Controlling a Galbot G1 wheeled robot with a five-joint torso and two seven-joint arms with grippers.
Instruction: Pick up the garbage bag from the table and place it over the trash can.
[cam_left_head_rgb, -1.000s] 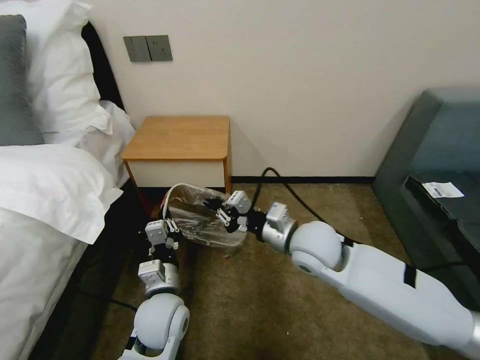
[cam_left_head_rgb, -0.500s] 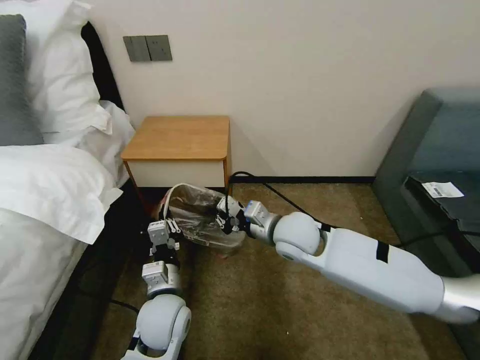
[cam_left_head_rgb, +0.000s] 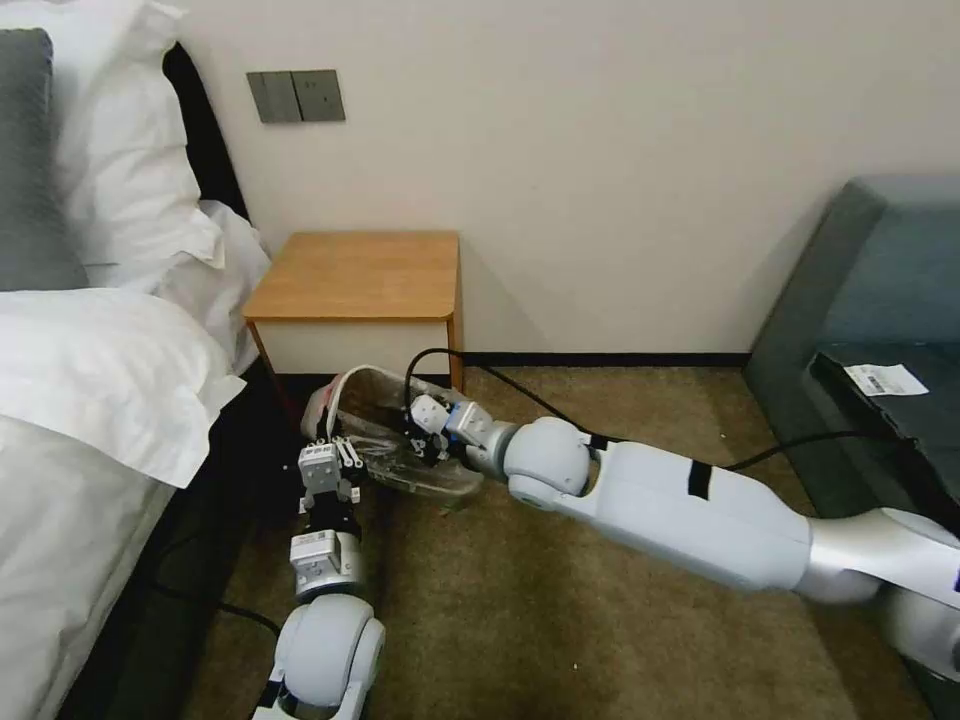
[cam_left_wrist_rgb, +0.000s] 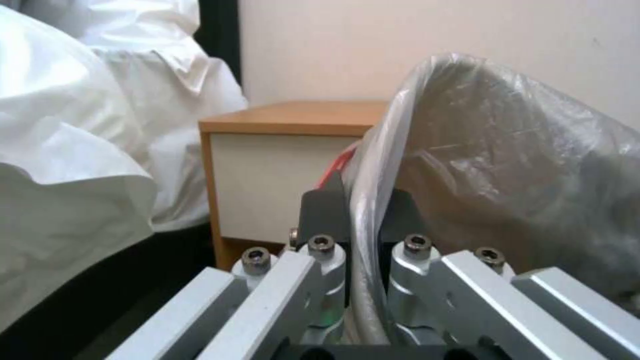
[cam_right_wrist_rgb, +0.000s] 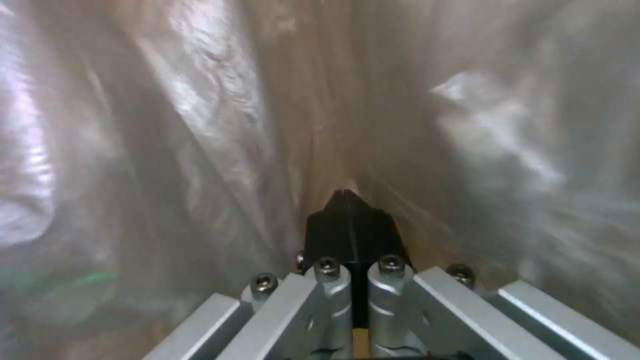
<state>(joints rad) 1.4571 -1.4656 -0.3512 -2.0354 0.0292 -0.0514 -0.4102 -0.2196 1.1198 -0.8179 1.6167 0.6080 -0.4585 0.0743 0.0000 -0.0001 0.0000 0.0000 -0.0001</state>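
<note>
Already your bag (cam_left_head_rgb: 385, 440) lay over the bin (cam_left_head_rgb: 440, 478), below the table (cam_left_head_rgb: 355, 275). Your left gripper (cam_left_head_rgb: 322, 432) clamped bag and rim on the bed side; your right gripper (cam_left_head_rgb: 412, 432), fingers pressed together, pushed into the bag opposite, deeper inside.

The left arm rises from the bottom edge, left of centre, its left gripper (cam_left_head_rgb: 340, 447) pointing up with fingers (cam_left_wrist_rgb: 325, 210) clamped together. The right arm stretches in from the lower right, its right gripper (cam_left_head_rgb: 415, 440) near centre with fingers (cam_right_wrist_rgb: 350, 220) pressed together.
</note>
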